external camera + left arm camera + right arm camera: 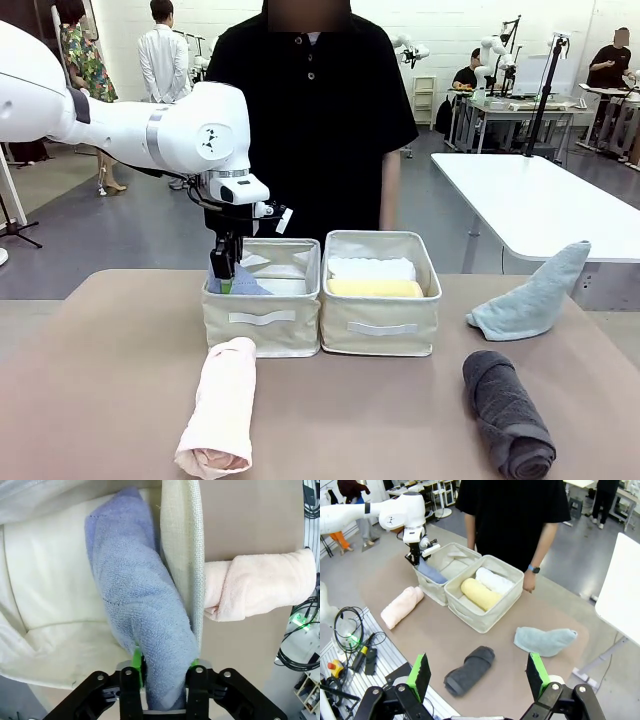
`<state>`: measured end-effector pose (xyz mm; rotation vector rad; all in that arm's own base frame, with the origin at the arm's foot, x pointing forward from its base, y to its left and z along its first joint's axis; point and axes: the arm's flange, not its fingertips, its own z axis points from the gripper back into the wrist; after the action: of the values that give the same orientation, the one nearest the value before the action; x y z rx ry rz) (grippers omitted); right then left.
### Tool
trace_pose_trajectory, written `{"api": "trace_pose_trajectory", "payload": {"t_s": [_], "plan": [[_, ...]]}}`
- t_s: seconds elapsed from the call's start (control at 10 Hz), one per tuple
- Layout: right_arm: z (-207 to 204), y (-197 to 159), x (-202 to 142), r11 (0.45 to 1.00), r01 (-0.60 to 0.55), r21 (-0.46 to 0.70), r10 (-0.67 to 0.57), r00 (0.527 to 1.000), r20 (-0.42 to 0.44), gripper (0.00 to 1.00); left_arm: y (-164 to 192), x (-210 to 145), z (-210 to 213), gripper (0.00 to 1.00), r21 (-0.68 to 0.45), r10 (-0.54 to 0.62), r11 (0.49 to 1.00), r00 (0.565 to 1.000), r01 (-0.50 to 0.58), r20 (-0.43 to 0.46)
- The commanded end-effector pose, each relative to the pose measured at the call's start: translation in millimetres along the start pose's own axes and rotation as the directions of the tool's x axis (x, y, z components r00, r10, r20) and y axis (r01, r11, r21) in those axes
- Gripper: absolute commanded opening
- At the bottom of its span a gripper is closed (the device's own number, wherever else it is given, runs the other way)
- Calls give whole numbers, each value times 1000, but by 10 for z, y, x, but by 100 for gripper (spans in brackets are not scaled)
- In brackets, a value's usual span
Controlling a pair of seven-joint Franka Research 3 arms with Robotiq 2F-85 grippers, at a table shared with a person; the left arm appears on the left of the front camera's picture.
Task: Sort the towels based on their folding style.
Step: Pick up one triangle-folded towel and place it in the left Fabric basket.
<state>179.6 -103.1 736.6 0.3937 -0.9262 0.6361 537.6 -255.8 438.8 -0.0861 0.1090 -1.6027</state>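
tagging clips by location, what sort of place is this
Probably an open lab or workshop hall: a white work table stands behind, people work at desks farther back, and cables lie beside the tan table.

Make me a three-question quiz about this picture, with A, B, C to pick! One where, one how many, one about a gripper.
1. Where is the yellow towel? A on the floor B in a basket C on a chair
2. How many towels lie on the table, outside the baskets? A one B five C three
3. The right gripper is A open B holding a towel C holding a basket
Answers: 1 B, it lies beside the white towel. 2 C: pink towel, dark grey towel, light blue towel. 3 A, its pads stand wide apart, nothing between.
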Motion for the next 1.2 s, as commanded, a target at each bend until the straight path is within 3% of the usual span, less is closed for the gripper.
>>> {"api": "trace_pose_trajectory", "payload": {"t_s": [0.0,0.8,0.9,1.1], "plan": [[-16,-2,-2,1000,-1,7,1,1000,0,100,-80,-37,-27,100,15,-16,1000,1000,16,19],[-16,-2,-2,1000,-1,7,1,1000,0,100,-113,-71,127,100,48,5,999,1000,-6,21],[-16,-2,-2,1000,-1,7,1,1000,0,100,-213,-142,319,100,61,4,998,1000,-4,12],[-16,-2,-2,1000,-1,7,1,1000,0,100,-678,-589,1096,100,142,54,987,985,-78,165]]}}
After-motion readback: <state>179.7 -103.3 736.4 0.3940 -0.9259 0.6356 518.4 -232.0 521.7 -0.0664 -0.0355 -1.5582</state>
